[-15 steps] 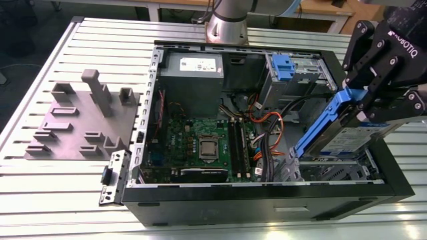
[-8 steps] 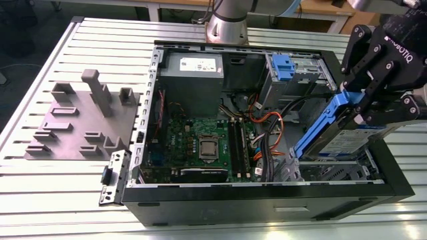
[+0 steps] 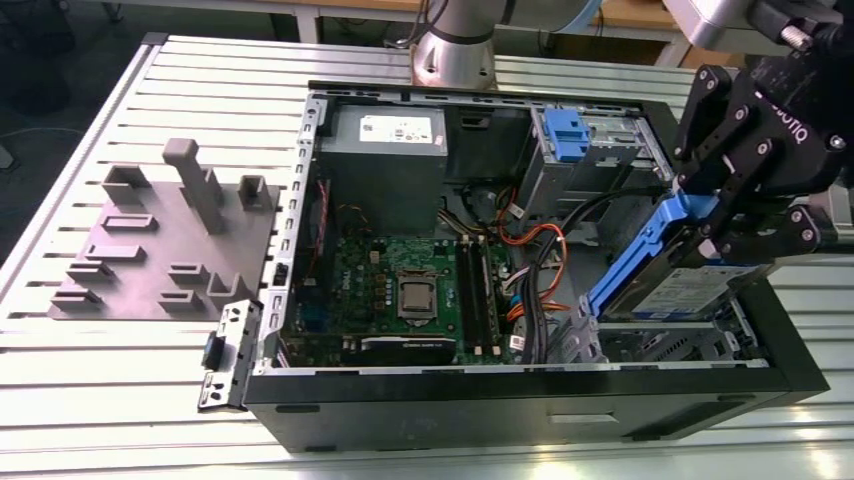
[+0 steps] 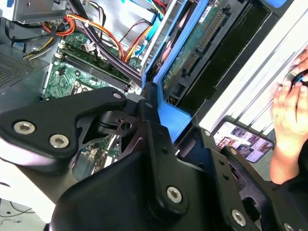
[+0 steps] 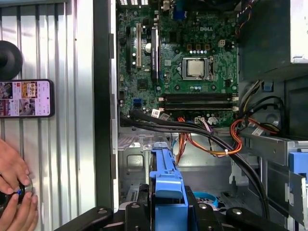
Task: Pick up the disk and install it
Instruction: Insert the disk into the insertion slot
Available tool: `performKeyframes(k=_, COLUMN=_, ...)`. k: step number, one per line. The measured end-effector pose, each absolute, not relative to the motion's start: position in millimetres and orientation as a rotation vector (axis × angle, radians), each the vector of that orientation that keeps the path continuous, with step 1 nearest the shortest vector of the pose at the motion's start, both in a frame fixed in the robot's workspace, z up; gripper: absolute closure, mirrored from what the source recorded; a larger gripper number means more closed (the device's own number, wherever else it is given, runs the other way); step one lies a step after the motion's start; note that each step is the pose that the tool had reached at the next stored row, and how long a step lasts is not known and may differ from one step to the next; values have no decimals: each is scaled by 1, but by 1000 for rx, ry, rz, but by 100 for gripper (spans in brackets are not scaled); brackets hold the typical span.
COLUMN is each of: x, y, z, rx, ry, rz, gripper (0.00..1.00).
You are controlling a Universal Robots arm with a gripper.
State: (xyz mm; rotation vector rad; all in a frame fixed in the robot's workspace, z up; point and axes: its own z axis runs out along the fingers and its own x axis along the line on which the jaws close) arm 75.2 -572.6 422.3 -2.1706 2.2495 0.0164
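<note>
My gripper (image 3: 731, 222) grips the disk (image 3: 678, 288), tilted above the bay (image 3: 667, 345) at the exterior view's right; the slant, I judge, suits sliding it in.

Disk (image 3: 687, 290) partly hidden behind gripper (image 3: 741, 235); person's hand (image 5: 12, 166) and phone (image 5: 26, 98) cut off by picture edge.

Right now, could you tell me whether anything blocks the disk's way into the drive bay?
Nothing visible lies in the bay below the disk, which the gripper holds tilted. A black cable bundle passes close beside it on the motherboard side.
</note>
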Motion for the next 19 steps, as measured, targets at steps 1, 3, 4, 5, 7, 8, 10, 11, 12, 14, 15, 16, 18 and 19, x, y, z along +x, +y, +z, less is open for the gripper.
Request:
performKeyframes(k=1, x=75, y=-573, z=422, rx=-2171, ry=2249, rz=16, gripper=63)
performKeyframes(k=3, x=75, y=-573, z=422, rx=-2171, ry=2250, rz=16, gripper=63)
performKeyframes(k=4, x=75, y=-573, z=422, rx=-2171, ry=2249, rz=16, gripper=63)
performKeyframes(k=5, x=75, y=-573, z=422, rx=-2171, ry=2249, rz=16, gripper=63)
performKeyframes(k=7, x=75, y=-573, z=422, rx=-2171, ry=2250, rz=16, gripper=63)
performKeyframes(k=8, x=75, y=-573, z=422, rx=-2171, ry=2249, rz=16, gripper=63)
performKeyframes(k=10, x=75, y=-573, z=420, rx=-2171, ry=2249, rz=16, gripper=62)
performKeyframes(k=11, x=75, y=-573, z=418, rx=-2170, ry=2249, rz=17, gripper=62)
performKeyframes(k=12, x=75, y=-573, z=416, rx=-2170, ry=2249, rz=17, gripper=56)
performKeyframes(k=14, x=75, y=-573, z=412, rx=-2171, ry=2249, rz=17, gripper=56)
performKeyframes(k=15, x=75, y=-573, z=411, rx=-2171, ry=2249, rz=17, gripper=56)
performKeyframes(k=16, x=75, y=-573, z=409, rx=-2171, ry=2249, rz=17, gripper=56)
performKeyframes(k=18, x=75, y=-573, z=405, rx=-2171, ry=2249, rz=16, gripper=56)
performKeyframes(k=19, x=75, y=-573, z=403, rx=-2171, ry=2249, rz=16, gripper=56)
